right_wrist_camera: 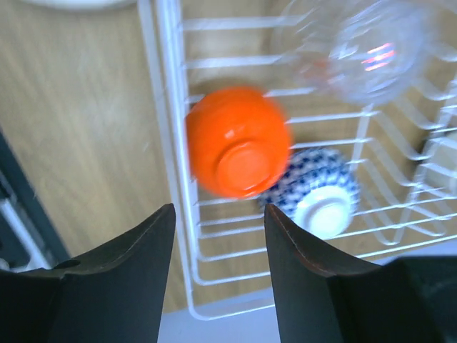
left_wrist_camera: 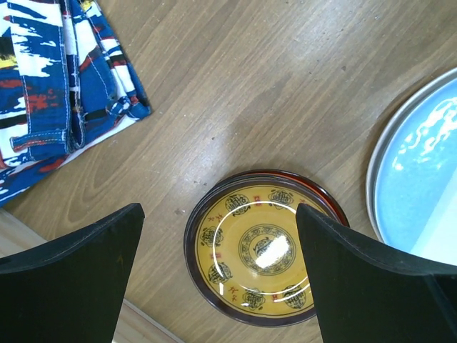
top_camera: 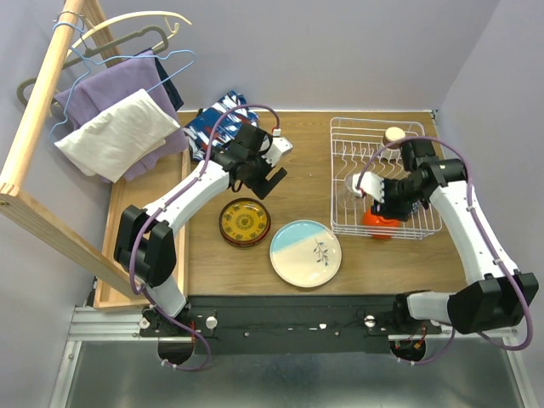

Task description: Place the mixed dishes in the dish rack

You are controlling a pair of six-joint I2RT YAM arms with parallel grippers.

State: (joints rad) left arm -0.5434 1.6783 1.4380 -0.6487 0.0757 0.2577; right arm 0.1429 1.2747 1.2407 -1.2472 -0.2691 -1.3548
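Hovering over the dish rack (top_camera: 344, 136), the right gripper (right_wrist_camera: 218, 214) has its jaws parted and nothing between them. Below it, in the right wrist view, an orange bowl (right_wrist_camera: 239, 143) lies upside down at the rack's side wire and looks blurred. A blue-patterned bowl (right_wrist_camera: 321, 196) sits upside down just beside it at its 4 o'clock. A clear glass (right_wrist_camera: 364, 50) lies at the orange bowl's 1 o'clock, apart from it.

Seen from above, the rack stands at the 3 o'clock side of the table (top_camera: 306, 153). The orange bowl is at the rack's 6 o'clock edge and the glass is near its 8 o'clock side.

The left gripper (top_camera: 263, 181) hangs above the wood at about 10 o'clock from the table's middle, jaws spread wide and gripping nothing. Beneath it, framed between its fingers in the left wrist view, a dark red-and-yellow plate (top_camera: 245, 222) lies flat on the table. A pale blue-and-cream plate (top_camera: 306, 253) with a sprig lies flat at the table's 6 o'clock, just beside the dark plate at its 4 o'clock, with a narrow strip of wood between them. A patterned cloth (top_camera: 212, 123) lies crumpled at the table's 11 o'clock corner.
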